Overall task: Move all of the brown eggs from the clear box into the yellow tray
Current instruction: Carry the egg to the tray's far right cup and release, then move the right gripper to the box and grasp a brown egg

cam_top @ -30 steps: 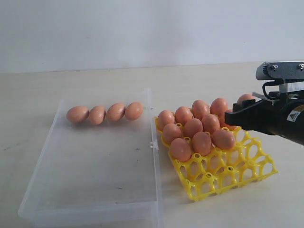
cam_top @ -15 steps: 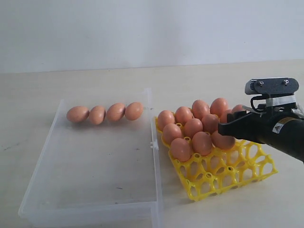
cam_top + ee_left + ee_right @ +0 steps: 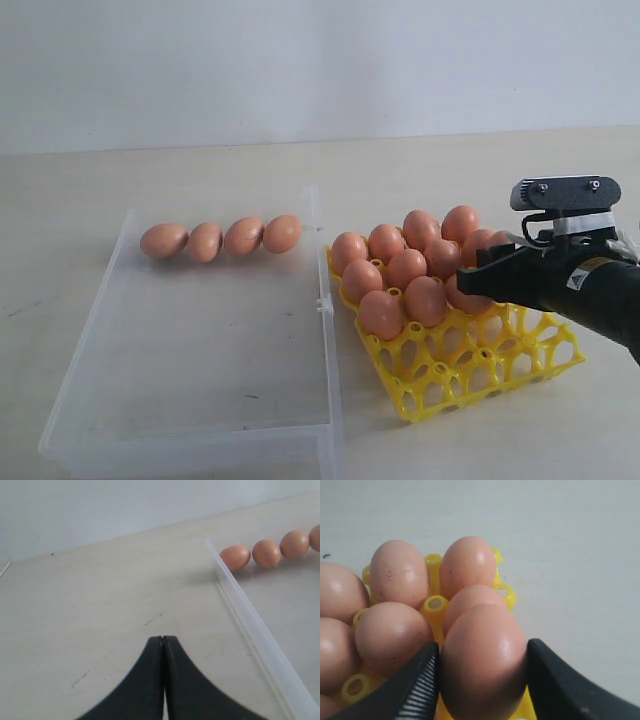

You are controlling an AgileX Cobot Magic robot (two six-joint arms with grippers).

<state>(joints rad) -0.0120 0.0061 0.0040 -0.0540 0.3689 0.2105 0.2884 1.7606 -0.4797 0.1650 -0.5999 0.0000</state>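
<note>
Pale beige tabletop (image 3: pixel 200 165), plain white wall (image 3: pixel 300 60) behind.

Clear box (image 3: pixel 190 440) sits on the left in the exterior view. The yellow tray (image 3: pixel 470 385) is just beside its right wall, turned at a slight angle.

Four brown eggs (image 3: pixel 243 236) lie in the box. They form one row along the far wall, lying on their sides, neighbours touching or nearly so. The rest of the box floor is bare.

The tray's far-left part is filled. Ten eggs (image 3: pixel 406 268) show clearly there in three rows. At least one more is partly hidden behind the arm. The cups on the near-right side are unfilled.

Right gripper (image 3: pixel 468 277) reaches in from the right, low over the right side of the filled block. In its wrist view the right gripper (image 3: pixel 482 672) is clamped on one brown egg, the held egg (image 3: pixel 482 655). The fingers (image 3: pixel 417 690) press on both flanks. That egg is over the tray, with another egg right behind it. Can't tell whether its bottom is seated in a cup.

Left gripper (image 3: pixel 163 641) has its jaws pressed together, tips touching, nothing between them. It hangs over bare table just outside the box wall (image 3: pixel 250 625), well away from the egg row (image 3: pixel 235 557). It doesn't show in the exterior view.
</note>
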